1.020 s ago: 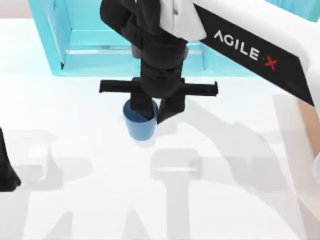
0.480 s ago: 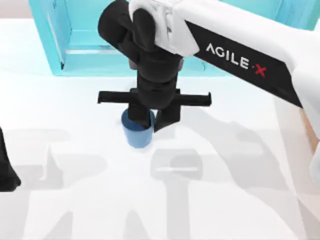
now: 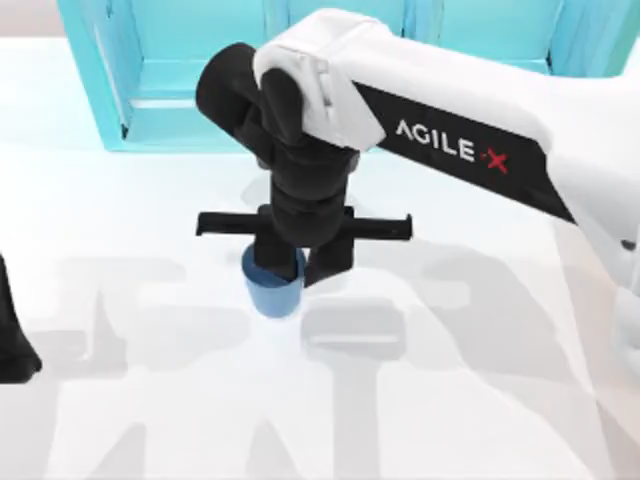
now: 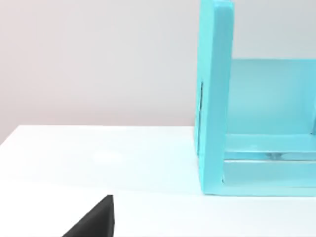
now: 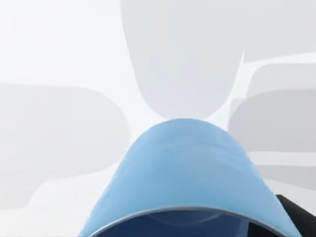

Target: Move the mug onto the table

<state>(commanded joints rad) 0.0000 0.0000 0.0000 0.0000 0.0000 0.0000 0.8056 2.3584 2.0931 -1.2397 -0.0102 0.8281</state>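
Right end effector [image 3: 303, 272] sits just left of centre in the top view, pointing down over the white bench [image 3: 480, 400], fingers pinching the rim of the blue mug [image 3: 272, 293]: one finger goes inside the cup, the other is outside on its right. Mug is upright under the end effector, in front of the turquoise shelf [image 3: 130, 90] that runs along the upper edge of the frame; whether its base touches the bench cannot be told. Right wrist view: mug [image 5: 185, 173] seen close at the lower centre, rim at the bottom edge, pale bench [image 5: 59, 49] and grey shadows behind. Left arm is parked at the far left edge of the top view; its end effector's state cannot be told. Left wrist view: shelf [image 4: 217, 98] at the right, bench [image 4: 98, 158] below.
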